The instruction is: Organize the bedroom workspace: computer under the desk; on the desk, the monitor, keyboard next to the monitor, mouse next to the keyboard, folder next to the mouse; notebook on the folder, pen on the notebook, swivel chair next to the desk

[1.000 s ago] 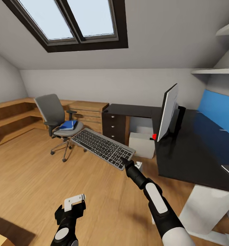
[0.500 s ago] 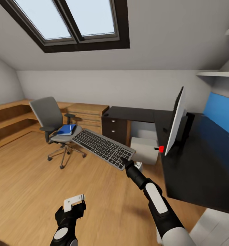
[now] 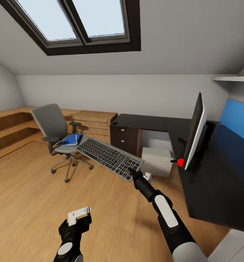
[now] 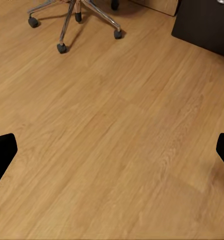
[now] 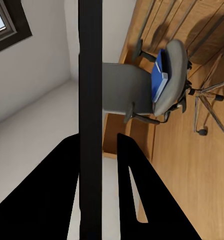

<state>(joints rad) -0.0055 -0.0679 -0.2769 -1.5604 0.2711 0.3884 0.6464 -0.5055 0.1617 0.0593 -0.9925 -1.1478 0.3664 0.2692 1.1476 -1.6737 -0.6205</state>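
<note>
Right fingers [image 3: 132, 171] grip the keyboard [image 3: 110, 158] by its end; left fingers [image 3: 79, 215] seemingly spread above the floor [image 4: 117, 135].

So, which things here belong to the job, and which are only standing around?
Job: keyboard in right gripper, monitor, desk, computer, swivel chair, folder.
Not job: wooden dresser, skylight, wall shelf.

Sloped grey ceiling, skylight [image 3: 72, 25], wood floor [image 3: 27, 193], oak dresser [image 3: 94, 122]
</note>
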